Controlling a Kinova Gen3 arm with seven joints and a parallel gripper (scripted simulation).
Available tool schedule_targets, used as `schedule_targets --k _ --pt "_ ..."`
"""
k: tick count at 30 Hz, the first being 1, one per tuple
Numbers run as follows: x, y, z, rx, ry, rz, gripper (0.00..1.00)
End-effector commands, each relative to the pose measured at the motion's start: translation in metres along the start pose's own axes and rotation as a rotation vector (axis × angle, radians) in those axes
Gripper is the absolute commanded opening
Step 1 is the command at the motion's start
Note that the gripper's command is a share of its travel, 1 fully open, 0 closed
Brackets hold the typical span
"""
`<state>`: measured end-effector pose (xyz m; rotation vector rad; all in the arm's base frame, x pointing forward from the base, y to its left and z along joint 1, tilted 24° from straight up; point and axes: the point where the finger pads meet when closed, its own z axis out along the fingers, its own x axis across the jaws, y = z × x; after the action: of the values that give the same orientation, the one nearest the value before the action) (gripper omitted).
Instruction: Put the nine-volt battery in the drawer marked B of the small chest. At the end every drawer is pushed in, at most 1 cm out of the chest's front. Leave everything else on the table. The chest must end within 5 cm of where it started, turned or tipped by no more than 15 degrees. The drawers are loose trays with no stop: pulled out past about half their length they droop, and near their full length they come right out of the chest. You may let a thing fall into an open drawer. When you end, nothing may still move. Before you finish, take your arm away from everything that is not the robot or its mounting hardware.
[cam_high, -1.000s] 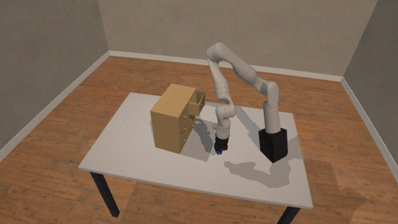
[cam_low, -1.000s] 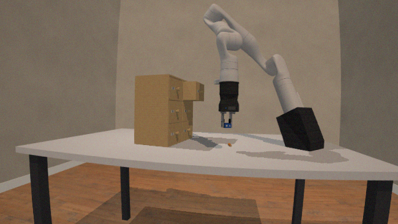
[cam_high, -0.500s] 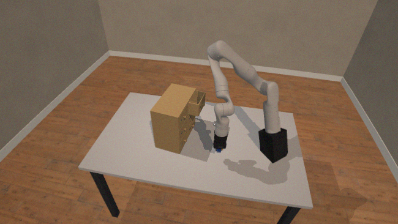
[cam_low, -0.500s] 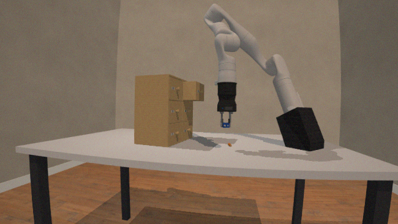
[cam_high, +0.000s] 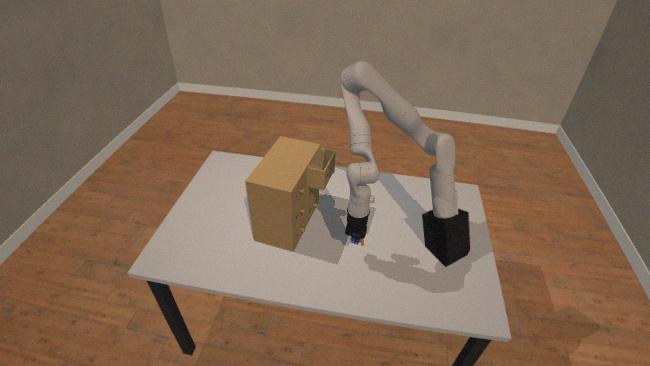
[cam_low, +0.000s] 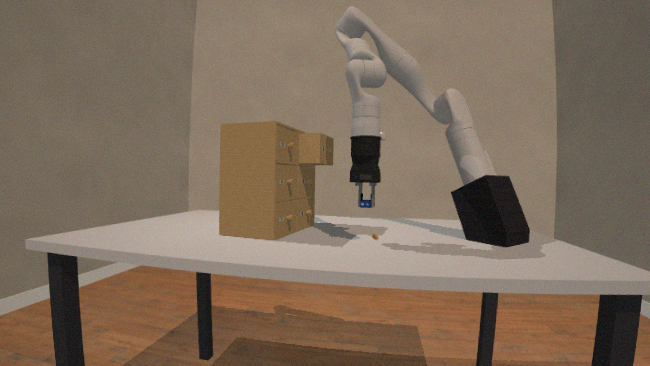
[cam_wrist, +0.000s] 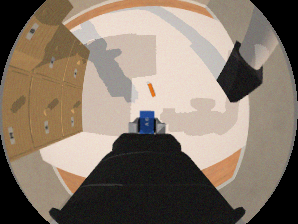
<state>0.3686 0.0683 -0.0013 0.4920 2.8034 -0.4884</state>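
Battery (cam_low: 366, 202): hanging in mid-air, well above the surface (cam_low: 200, 240), right of the chest (cam_low: 250, 175).
Tool (cam_low: 366, 199): clamping the battery.
Drawer (cam_low: 315, 148): sticking out, top row.
Risk: battery sitting below drawer height; swinging left could be knocking the drawer loose.
Pellet (cam_low: 374, 236): lying underneath; a drop could be striking it.

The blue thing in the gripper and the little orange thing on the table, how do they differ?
The blue battery hangs in the air between the fingers of the gripper; the orange piece lies loose on the table. The blue battery is blocky and bigger; the orange piece is a slim sliver. Both are near the chest, on its drawer side.
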Motion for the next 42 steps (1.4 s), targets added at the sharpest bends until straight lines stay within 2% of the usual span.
schedule_targets --k 1,9,11,26,28,42 --pt "-0.006 -0.007 -0.002 -0.003 -0.006 0.061 0.51" --pt "-0.014 -0.027 -0.002 -0.004 -0.006 0.283 0.51" --pt "-0.014 -0.027 -0.002 -0.004 -0.006 0.283 0.51" --pt "-0.032 -0.069 -0.002 -0.005 -0.005 0.738 0.51" --pt "-0.032 -0.069 -0.002 -0.005 -0.005 0.738 0.51" --pt "-0.047 -0.106 -0.002 -0.007 -0.004 1.148 0.51"
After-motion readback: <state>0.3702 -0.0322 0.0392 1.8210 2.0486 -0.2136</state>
